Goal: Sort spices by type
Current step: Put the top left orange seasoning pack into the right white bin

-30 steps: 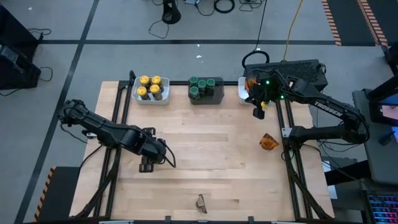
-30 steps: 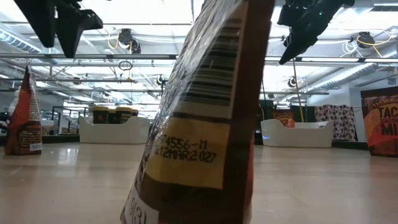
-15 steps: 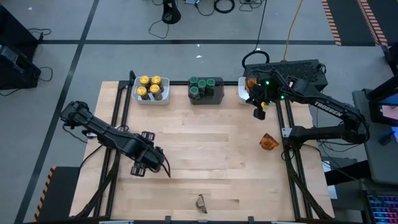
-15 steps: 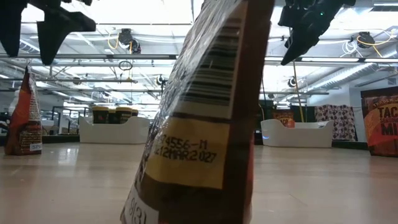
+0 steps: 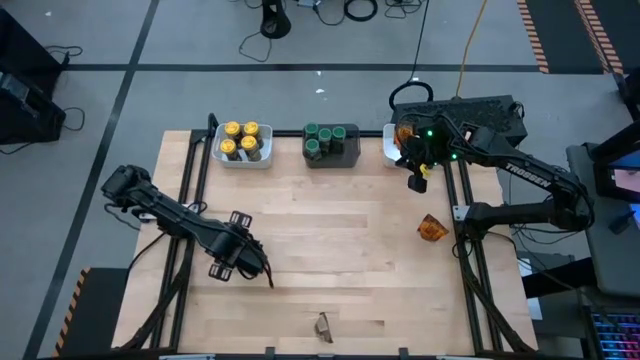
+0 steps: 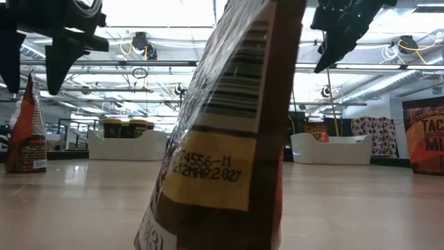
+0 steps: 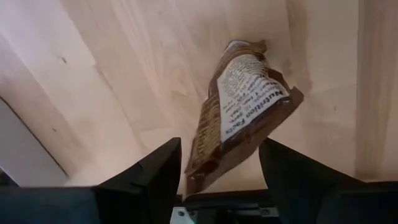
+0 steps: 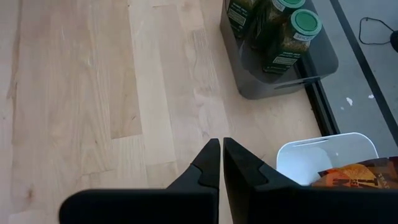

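Wood tabletop (image 5: 340,250): yellow-lid jars (image 5: 241,140) and green-lid jars (image 5: 324,140) binned along the far edge. Left gripper (image 5: 229,245) hovers near the left edge, jaws apart, empty. Right gripper (image 5: 416,182) closed, empty, by the far-right white bin (image 8: 323,152). Loose packets: one (image 5: 431,228) at the right edge, another (image 5: 324,326) at the near edge.

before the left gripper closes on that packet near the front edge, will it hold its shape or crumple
The packet will probably crumple: its film is already creased and twisted, so it looks floppy. It seems light, with little bulk inside, so a nudge may slide it on the smooth table. The open left gripper should pinch flat film easily.
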